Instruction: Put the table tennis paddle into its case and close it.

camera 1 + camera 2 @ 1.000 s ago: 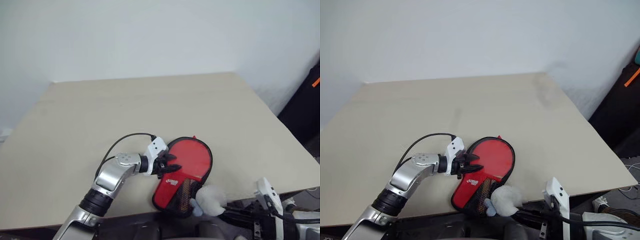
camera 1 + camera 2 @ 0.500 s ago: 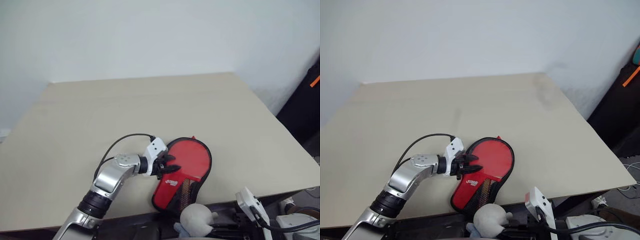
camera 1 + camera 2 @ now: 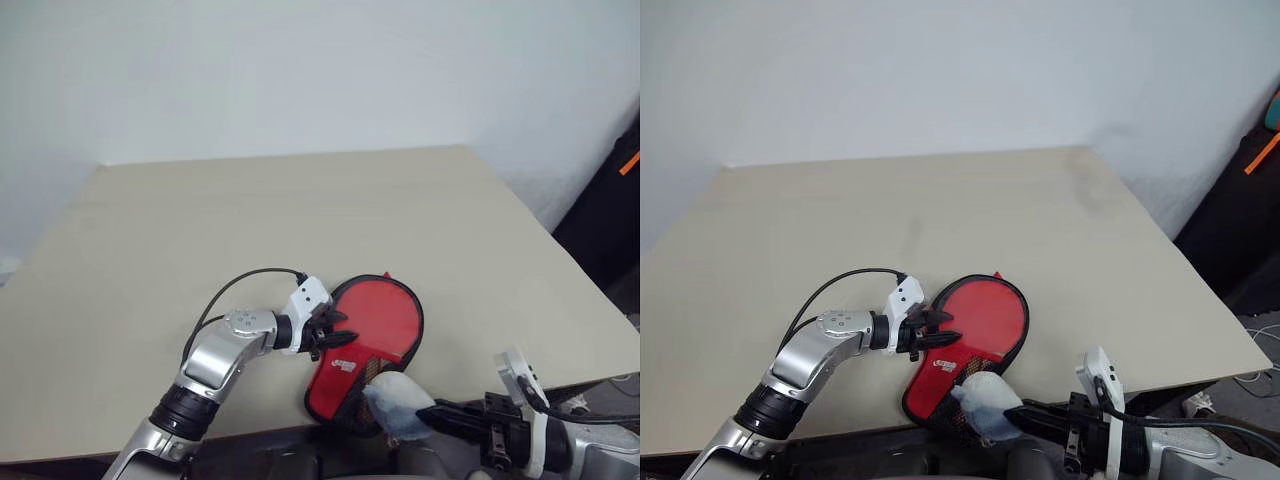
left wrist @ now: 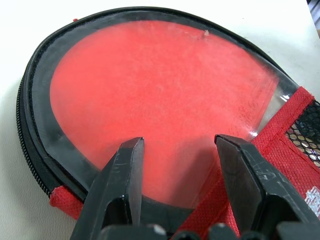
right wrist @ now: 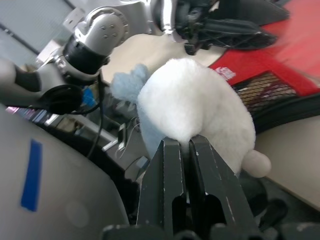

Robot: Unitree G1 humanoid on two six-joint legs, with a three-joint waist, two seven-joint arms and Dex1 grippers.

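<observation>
Head views: the case lies flat at the near edge of the desk, round end away from the robot, mesh pocket toward it. The left hand rests at the case's left side, fingers apart. The right hand reaches in from the right near the desk edge, pinching a fluffy grey-white ball that sits over the narrow end of the case.

Left wrist view: the left hand's two black fingers stand apart, both over the case's clear-windowed face; the table tennis paddle shows as a red blade behind that window, so it appears to be inside already. Black zip edging runs round the rim; I cannot tell whether the zip is closed.

Right wrist view: fingers clamped together on the ball's fluff, case mesh beyond.

Risk, as judged: the ball looks tied to the zip, so a pull could drag the whole case off the desk edge if the left hand is not pressing it down. Fluff may also slip from the pinch.
</observation>
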